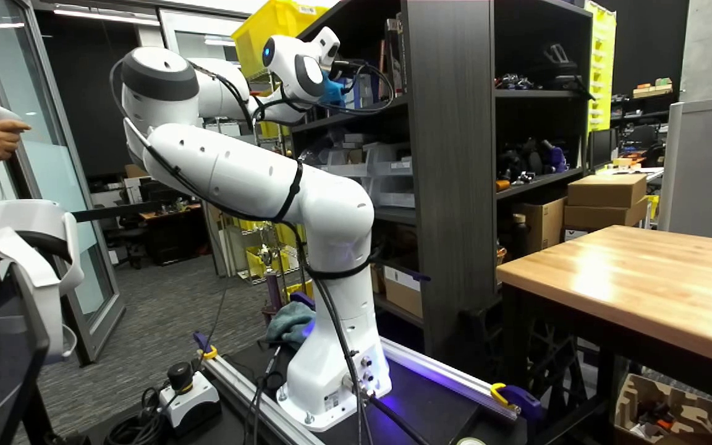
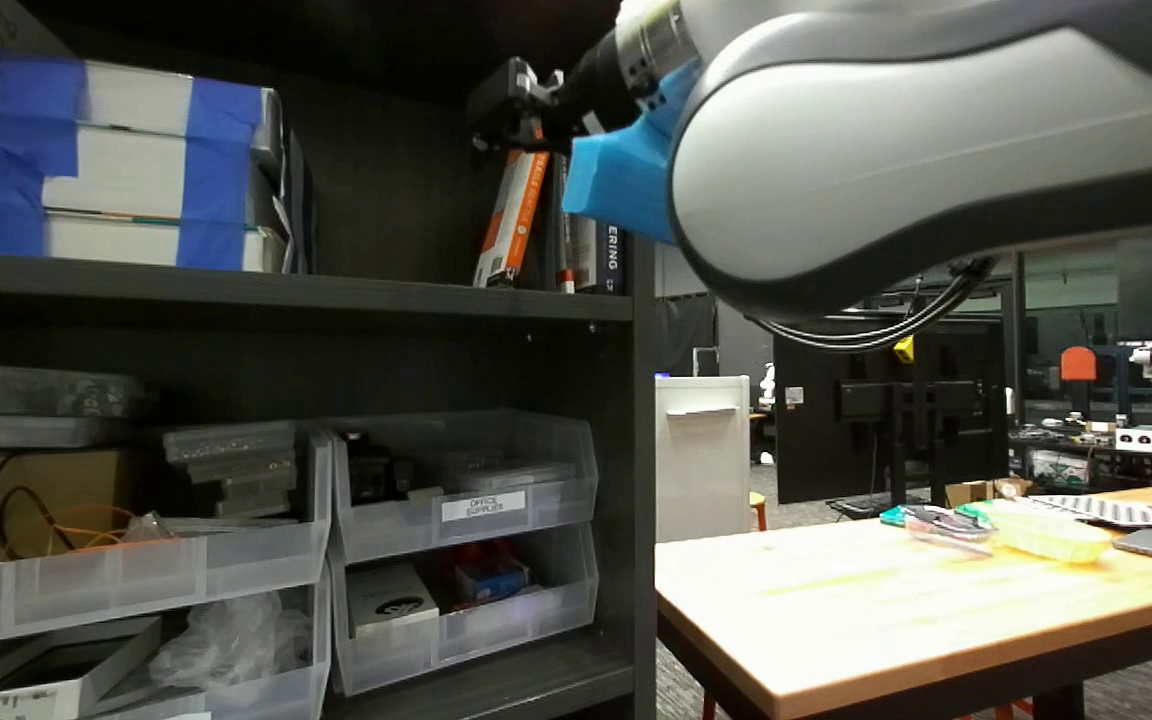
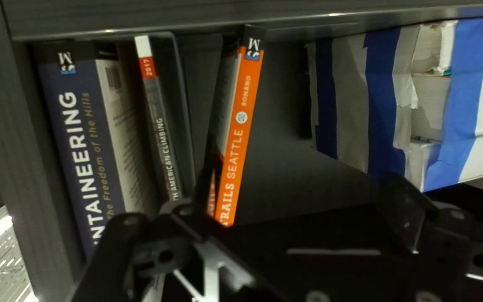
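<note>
The slim, orange-spined paperback book (image 3: 240, 130), probably light, bendy and slick, seems best pinched across both covers near its top; there the black, two-fingered hand (image 3: 296, 188) gapes wide, empty. The book stands tilted on the dark wood-grain shelf (image 2: 366, 296).

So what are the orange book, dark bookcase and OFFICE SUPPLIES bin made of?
Orange book: probably paper, smooth-looking, its spine printed with lettering. Dark bookcase: perhaps laminated board or wood, mostly matte, with fine grain lines. OFFICE SUPPLIES bin: likely plastic, slightly glossy, its walls hazily see-through.
</note>
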